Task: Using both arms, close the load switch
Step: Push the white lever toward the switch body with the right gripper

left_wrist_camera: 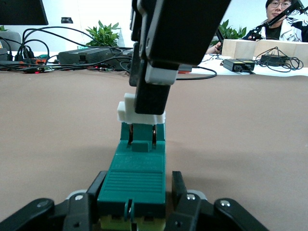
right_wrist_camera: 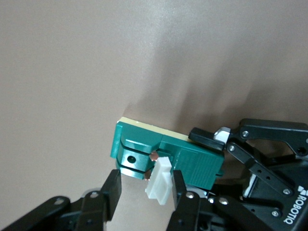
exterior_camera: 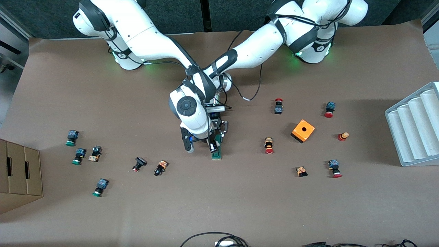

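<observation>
Switch [exterior_camera: 216, 151]: flat on table mid-span, well apart from orange box [exterior_camera: 303, 130], long axis toward front camera. Left gripper [left_wrist_camera: 135, 204] clamped across green end. Right gripper [right_wrist_camera: 144, 190] directly above, fingers straddling white lever (gap half open, contact uncertain).

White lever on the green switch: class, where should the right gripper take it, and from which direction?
Probably across the white lever's two flat sides, coming straight down from above: it stands proud of the switch, whose body the left gripper clamps low.
</observation>
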Tool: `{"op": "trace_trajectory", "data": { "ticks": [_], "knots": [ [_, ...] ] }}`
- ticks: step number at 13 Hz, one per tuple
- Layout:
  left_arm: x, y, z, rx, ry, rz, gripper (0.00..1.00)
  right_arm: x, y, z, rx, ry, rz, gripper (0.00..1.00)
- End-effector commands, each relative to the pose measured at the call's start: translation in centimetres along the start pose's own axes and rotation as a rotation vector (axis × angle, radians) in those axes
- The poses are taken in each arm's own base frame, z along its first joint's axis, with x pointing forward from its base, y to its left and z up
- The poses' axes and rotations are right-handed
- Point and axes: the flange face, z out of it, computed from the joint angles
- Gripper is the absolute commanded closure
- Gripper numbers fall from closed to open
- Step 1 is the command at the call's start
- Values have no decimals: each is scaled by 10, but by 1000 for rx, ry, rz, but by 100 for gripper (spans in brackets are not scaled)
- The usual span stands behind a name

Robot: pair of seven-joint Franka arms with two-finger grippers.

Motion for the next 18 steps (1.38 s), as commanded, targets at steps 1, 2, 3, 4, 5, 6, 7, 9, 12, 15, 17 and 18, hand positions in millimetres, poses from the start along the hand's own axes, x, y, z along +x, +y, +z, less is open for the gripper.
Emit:
{"op": "trace_trajectory", "data": {
  "ticks": [1, 2, 3, 4, 5, 6, 7, 9, 12, 15, 17, 18],
  "knots": [
    [-4, 3, -1, 15, 9, -3, 40, 0, -9, -1, 24, -17, -2, 53],
    [-5, 3, -1, 14, 7, -3, 40, -1, -8, -1, 23, -18, -3, 58],
    [-4, 3, -1, 15, 9, -4, 40, -1, -9, -1, 25, -19, -2, 58],
    [-5, 3, -1, 15, 8, -3, 40, -2, -10, -2, 27, -20, -2, 60],
    [-4, 3, -1, 16, 8, -6, 40, -8, -10, -5, 29, -31, -4, 61],
    [-4, 3, -1, 16, 8, -4, 40, -13, -10, -6, 29, -38, -6, 61],
    [-4, 3, -1, 16, 8, -4, 40, -13, -10, -6, 30, -40, -5, 62],
    [-5, 3, -1, 16, 7, -3, 40, -14, -10, -6, 31, -42, -5, 65],
    [-4, 3, -1, 16, 8, -3, 40, -14, -10, -5, 29, -44, -4, 69],
    [-4, 3, -1, 16, 8, -4, 40, -13, -10, -5, 28, -42, -9, 69],
    [-4, 3, -1, 16, 8, -4, 40, -11, -11, -5, 29, -42, -8, 71],
    [-5, 3, -1, 16, 7, -5, 40, -8, -13, -7, 32, -42, -4, 72]
  ]
}}
